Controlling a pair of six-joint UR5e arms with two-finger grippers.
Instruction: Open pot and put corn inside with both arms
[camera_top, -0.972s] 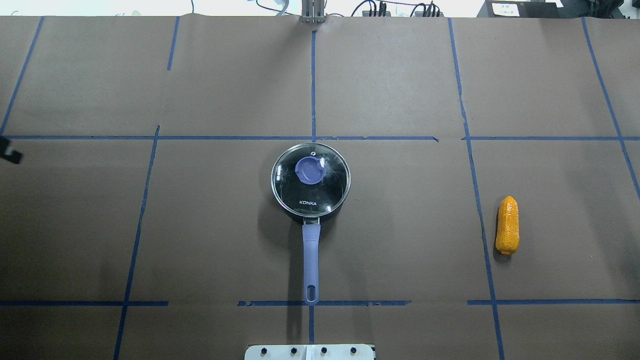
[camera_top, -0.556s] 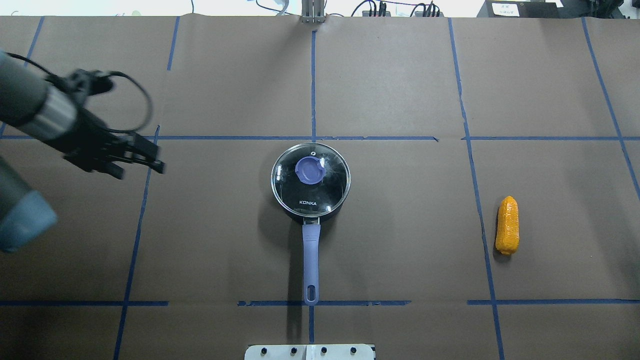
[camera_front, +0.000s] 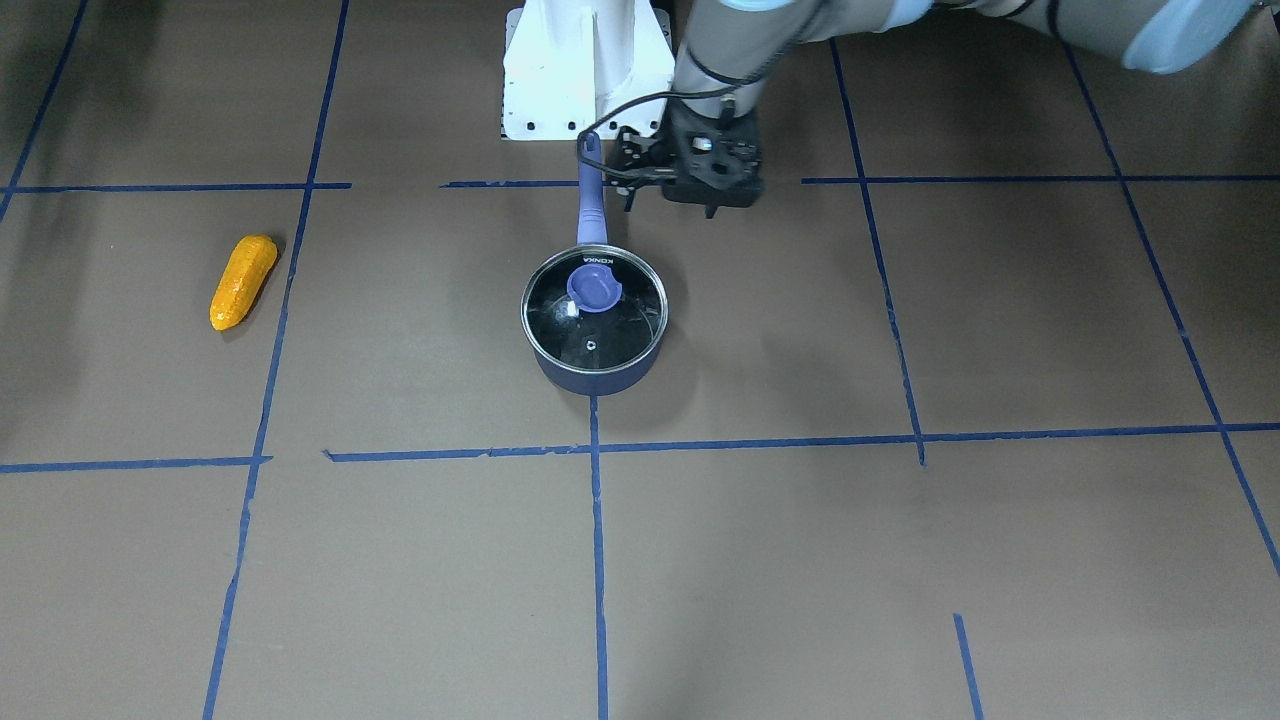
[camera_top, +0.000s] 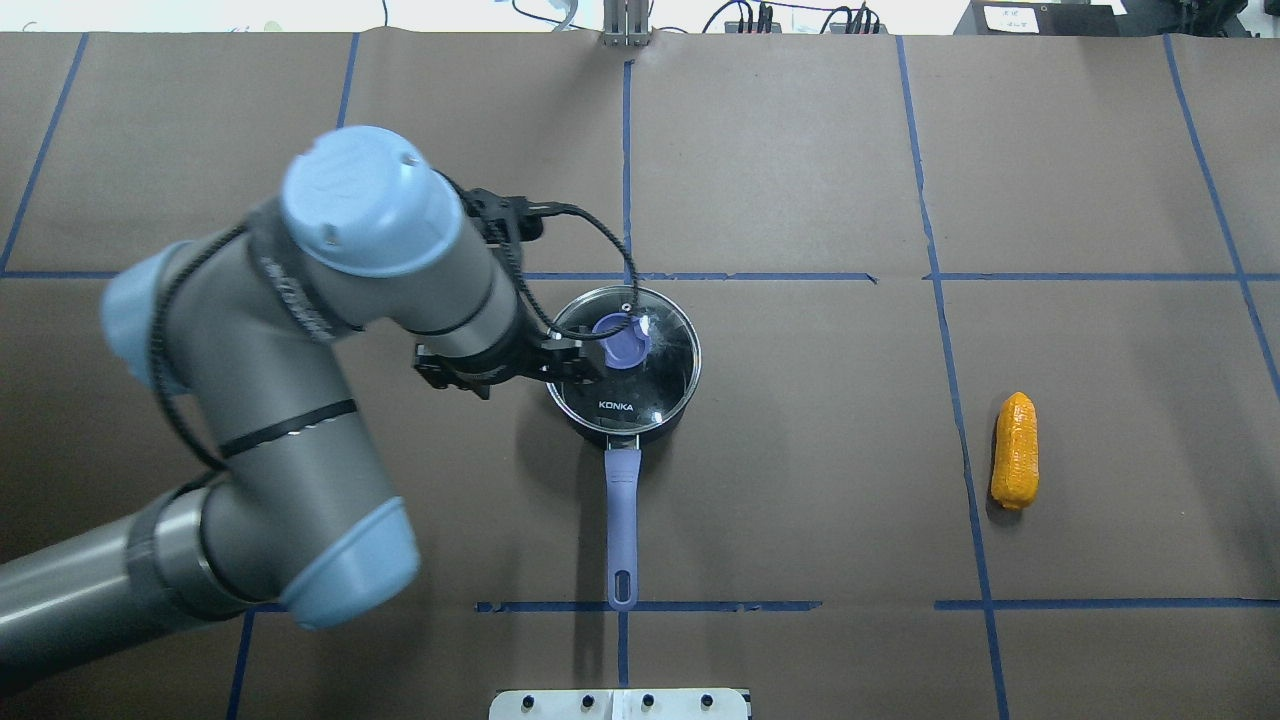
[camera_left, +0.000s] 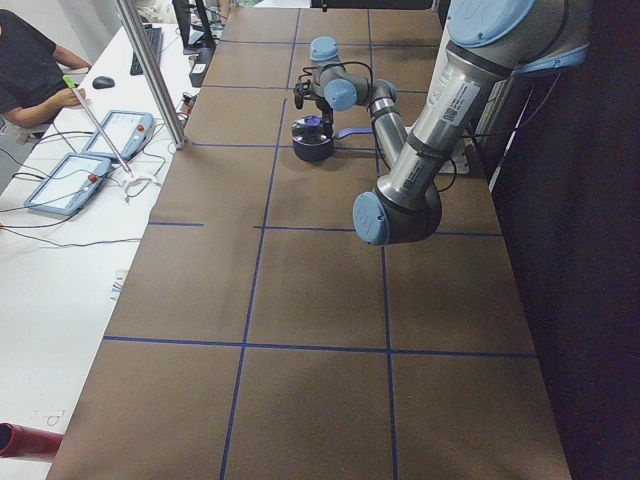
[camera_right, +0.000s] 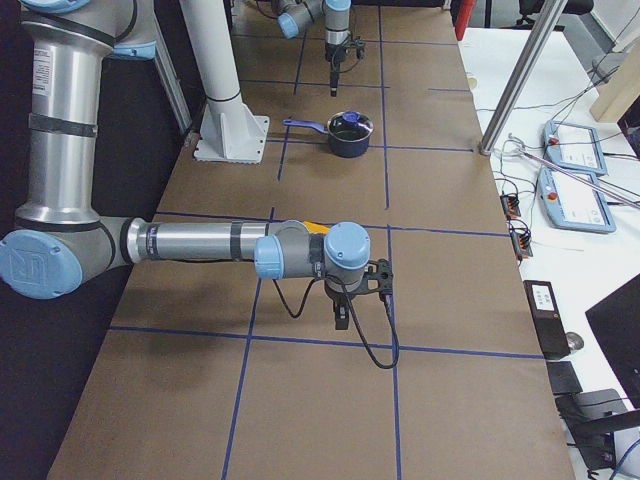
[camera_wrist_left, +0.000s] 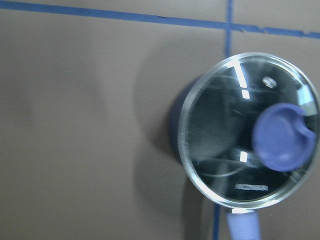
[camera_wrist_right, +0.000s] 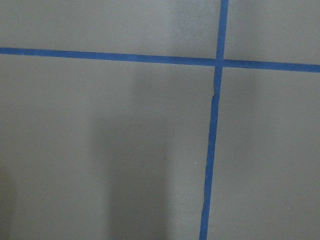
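The pot (camera_top: 612, 430) stands mid-table with its glass lid (camera_top: 655, 385) on and its blue handle (camera_top: 622, 520) pointing toward the robot base. It also shows in the front view (camera_front: 595, 378) and the left wrist view (camera_wrist_left: 250, 150). My left gripper (camera_top: 578, 358) hangs open and empty well above the lid's left edge, beside the blue knob (camera_top: 622, 340). The corn (camera_top: 1015, 450) lies alone at the right, also visible in the front view (camera_front: 243, 281). My right gripper (camera_right: 341, 318) shows only in the right side view, pointing down near the corn; it is open.
The white base mount (camera_top: 620, 703) sits at the near table edge behind the handle. Blue tape lines cross the brown table cover. An operators' table with teach pendants (camera_right: 575, 165) and a metal post (camera_left: 150, 75) runs along the far side.
My left arm has swept in from the left edge to over the pot's lid. The pot, lid and corn have not moved.
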